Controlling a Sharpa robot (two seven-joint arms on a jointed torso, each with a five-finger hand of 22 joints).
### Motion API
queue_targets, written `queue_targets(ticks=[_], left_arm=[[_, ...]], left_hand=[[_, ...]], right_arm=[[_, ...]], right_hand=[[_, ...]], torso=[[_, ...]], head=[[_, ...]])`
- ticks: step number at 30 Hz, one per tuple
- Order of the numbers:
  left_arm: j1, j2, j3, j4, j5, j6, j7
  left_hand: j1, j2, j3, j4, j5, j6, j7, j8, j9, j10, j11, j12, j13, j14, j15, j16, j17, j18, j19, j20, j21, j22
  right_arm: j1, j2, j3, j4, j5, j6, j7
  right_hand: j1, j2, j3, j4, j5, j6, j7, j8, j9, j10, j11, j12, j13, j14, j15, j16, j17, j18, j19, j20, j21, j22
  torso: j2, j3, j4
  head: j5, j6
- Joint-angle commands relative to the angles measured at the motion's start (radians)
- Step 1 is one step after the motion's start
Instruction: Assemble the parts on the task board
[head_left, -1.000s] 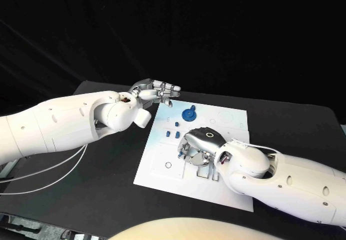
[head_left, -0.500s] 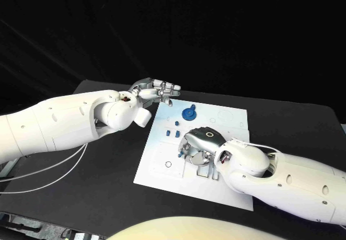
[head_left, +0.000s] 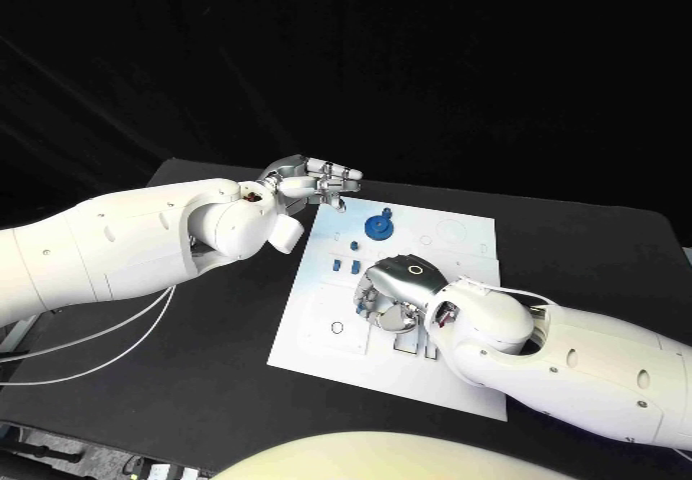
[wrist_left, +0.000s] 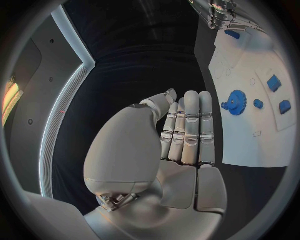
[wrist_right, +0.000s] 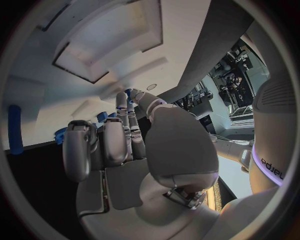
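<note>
Your task board (head_left: 325, 330) lies mid-frame on the counter (head_left: 173, 400), blue gear (head_left: 378, 227) near its top edge. Left robot hand (head_left: 310, 183) hovers empty, fingers straight together; right robot hand (head_left: 392, 295) covers the board, grip unclear.

I see a flat white task board (head_left: 320, 330) on the matte black table (head_left: 173, 400), small blue parts (head_left: 378, 228), and silver hands (head_left: 397, 290) on glossy white arms (head_left: 116, 245).

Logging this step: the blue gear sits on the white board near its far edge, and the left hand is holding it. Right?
Not quite. The blue gear does sit on the white board near its far edge, but the left hand holds nothing; the left wrist view shows its fingers straight and apart from the gear.
</note>
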Motion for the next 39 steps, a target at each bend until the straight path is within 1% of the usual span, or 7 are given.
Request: queue_targets(ticks=[1,8,14,21,26,31,39], left_arm=[[0.001,0.001,0.000,0.003,0.004,0.020,0.001],[0.001,0.000,0.000,0.003,0.004,0.020,-0.001],[0.001,0.000,0.000,0.003,0.004,0.022,-0.003],[0.001,-0.003,0.000,0.004,0.004,0.022,-0.005],[0.001,-0.005,0.000,0.005,0.004,0.022,-0.006],[0.001,-0.008,0.000,0.006,0.004,0.022,-0.006],[0.001,-0.011,0.000,0.005,0.004,0.023,-0.003]], left_hand=[[-0.001,0.010,-0.006,0.001,-0.002,-0.008,0.002,0.000,0.000,-0.008,0.001,0.001,0.001,-0.001,0.002,0.005,-0.001,0.013,0.006,0.000,-0.003,-0.002],[-0.001,0.010,-0.006,0.001,-0.002,-0.008,0.002,0.000,0.000,-0.008,0.001,0.001,0.001,-0.001,0.002,0.005,-0.001,0.013,0.006,0.000,-0.003,-0.002],[-0.002,0.010,-0.007,0.001,-0.002,-0.008,0.002,0.000,0.000,-0.009,0.001,0.002,0.002,-0.002,0.002,0.005,-0.002,0.013,0.006,0.001,-0.004,-0.002],[-0.003,0.010,-0.008,0.002,-0.002,-0.008,0.002,0.001,0.000,-0.011,0.001,0.003,0.002,-0.002,0.003,0.005,-0.002,0.013,0.006,0.001,-0.005,-0.003],[-0.003,0.010,-0.008,0.002,-0.002,-0.008,0.002,0.001,0.000,-0.011,0.001,0.003,0.002,-0.002,0.003,0.005,-0.002,0.013,0.006,0.001,-0.005,-0.003],[-0.003,0.010,-0.008,0.002,-0.002,-0.008,0.002,0.001,0.000,-0.011,0.001,0.003,0.002,-0.002,0.003,0.005,-0.002,0.013,0.006,0.001,-0.005,-0.003],[-0.003,0.010,-0.008,0.002,-0.002,-0.008,0.002,0.001,0.000,-0.011,0.001,0.003,0.002,-0.002,0.003,0.005,-0.002,0.013,0.006,0.001,-0.005,-0.003]], right_arm=[[-0.003,0.003,-0.002,-0.005,-0.012,0.023,-0.003],[-0.003,0.005,-0.003,-0.009,-0.012,0.019,-0.005],[-0.003,0.003,-0.003,-0.010,-0.012,0.001,-0.005],[-0.003,-0.017,-0.003,0.013,-0.018,-0.036,-0.006],[0.001,-0.062,-0.002,0.058,-0.022,-0.057,-0.009],[0.022,-0.143,0.006,0.113,-0.014,-0.068,-0.014],[0.097,-0.288,0.016,0.159,0.055,-0.043,-0.014]], right_hand=[[-0.014,-0.001,-0.001,0.007,0.003,0.006,0.003,0.002,0.001,-0.002,0.004,-0.004,0.002,0.045,-0.003,0.001,-0.003,-0.009,0.007,-0.003,-0.003,0.153],[-0.027,-0.011,-0.009,0.015,0.003,-0.024,0.017,-0.015,-0.003,-0.029,0.015,-0.019,0.000,0.043,0.005,0.001,-0.007,-0.007,0.003,0.001,-0.010,0.151],[-0.038,-0.031,-0.013,0.021,0.004,-0.126,0.047,-0.037,-0.029,-0.075,0.040,-0.027,-0.005,0.041,0.024,0.004,-0.012,-0.006,-0.002,0.017,-0.020,0.147],[-0.036,-0.048,-0.021,0.019,0.003,-0.188,0.043,-0.036,-0.048,-0.096,0.039,-0.017,-0.005,0.038,0.026,0.005,-0.018,-0.003,-0.006,0.024,-0.027,0.145],[-0.037,-0.050,-0.023,0.019,0.003,-0.187,0.040,-0.033,-0.048,-0.097,0.037,-0.015,-0.004,0.037,0.025,0.005,-0.020,-0.003,-0.006,0.023,-0.027,0.145],[-0.033,-0.047,-0.025,0.019,0.005,-0.161,0.038,-0.020,-0.044,-0.093,0.035,-0.003,-0.001,0.037,0.023,0.006,-0.022,-0.004,-0.004,0.022,-0.024,0.148],[-0.040,-0.060,-0.040,0.023,0.007,-0.132,0.043,-0.011,-0.041,-0.108,0.040,0.000,-0.003,0.032,0.027,-0.004,-0.041,0.001,-0.016,0.023,-0.046,0.137]], torso=[[-0.001,-0.0003,-0.0002],[-0.001,-0.0002,-0.0005],[-0.001,0.0002,-0.0005],[-0.001,0.0006,-0.0005],[-0.001,0.0006,-0.0003],[-0.001,-0.0004,-0.0015],[-0.003,0.0002,-0.0028]], head=[[-0.001,0.000],[-0.002,-0.001],[-0.003,0.000],[-0.006,0.003],[-0.009,0.004],[-0.015,0.010],[-0.043,0.026]])
